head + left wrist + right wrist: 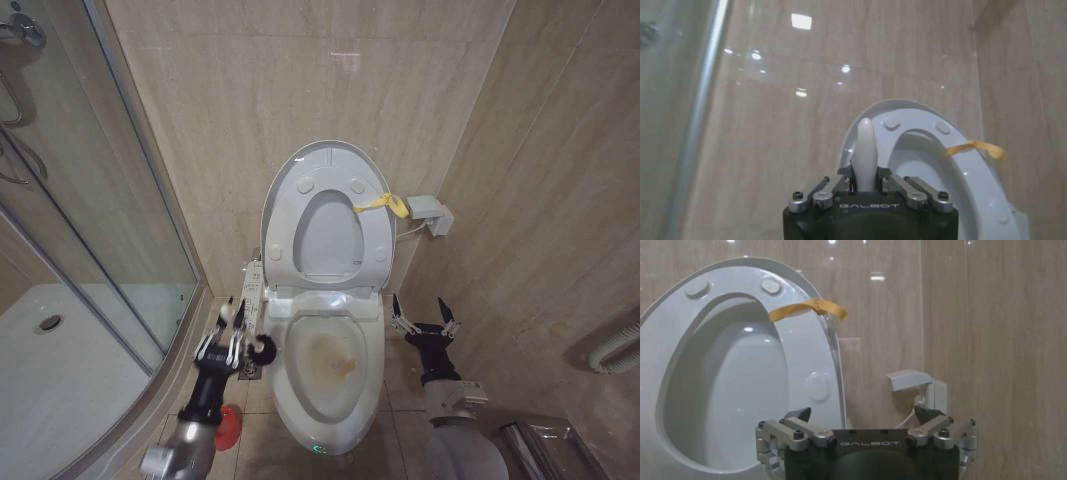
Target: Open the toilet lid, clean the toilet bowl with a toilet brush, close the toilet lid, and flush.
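Observation:
The toilet lid (325, 235) stands raised against the wall with the seat ring (283, 225) up in front of it; a yellow ribbon (381, 203) hangs at its right edge. Below lies the toilet bowl (325, 365), open and stained yellowish-brown. My left gripper (232, 322) hovers by the bowl's left rim, shut on the toilet brush's white handle (865, 150). A dark round end (262, 348) shows beside it. The red cup holder (228, 425) sits on the floor under that arm. My right gripper (425, 312) waits open and unloaded right of the bowl, facing the raised lid (740, 390).
A glass shower enclosure (90, 200) and its white tray (60, 370) take up the left side. The toilet's control panel (252, 290) runs along the bowl's left. A wall box (432, 213) with a cable sits right of the lid; a ribbed hose (615, 350) lies far right.

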